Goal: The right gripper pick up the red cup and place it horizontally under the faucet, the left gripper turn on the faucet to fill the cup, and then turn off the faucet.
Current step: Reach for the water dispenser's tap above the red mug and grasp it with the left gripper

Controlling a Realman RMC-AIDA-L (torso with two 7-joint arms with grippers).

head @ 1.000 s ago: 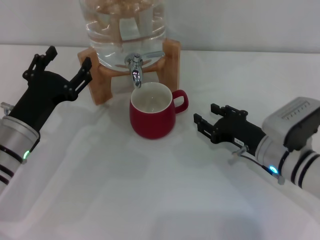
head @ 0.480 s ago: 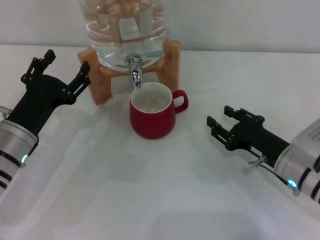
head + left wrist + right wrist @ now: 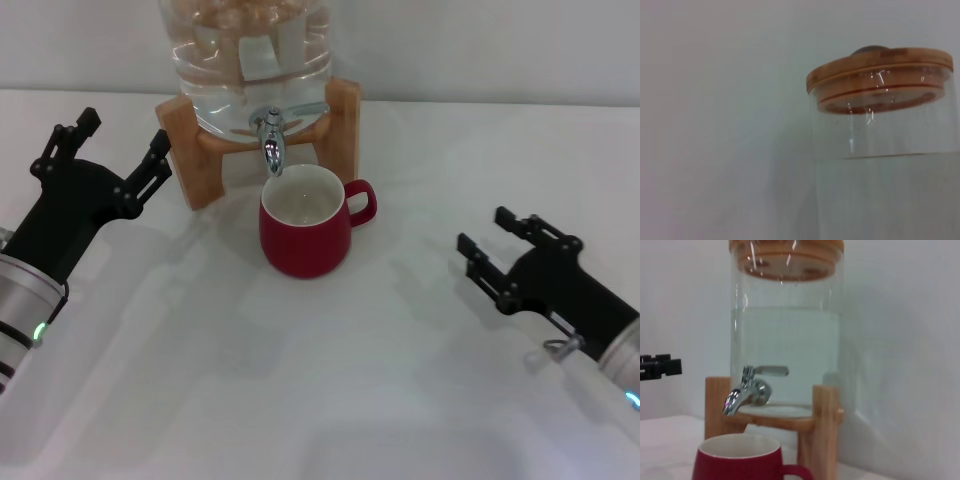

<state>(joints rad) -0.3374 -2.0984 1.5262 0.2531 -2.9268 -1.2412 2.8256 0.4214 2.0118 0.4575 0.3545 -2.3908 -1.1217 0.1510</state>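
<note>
Standing upright under the chrome faucet, glossy rounded red cup; clear jar's top cut off. Left gripper and right gripper: both spread, empty.

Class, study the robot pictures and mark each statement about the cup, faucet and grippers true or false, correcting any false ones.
1. The red cup stands upright under the faucet. True.
2. The right gripper holds the cup. False: it is apart from the cup, jaws open and empty.
3. The left gripper grips the faucet lever. False: it is open, off to the side of the wooden stand.
4. The jar holds water. True.
5. The jar's lid is off. False: a wooden lid sits on top.
</note>
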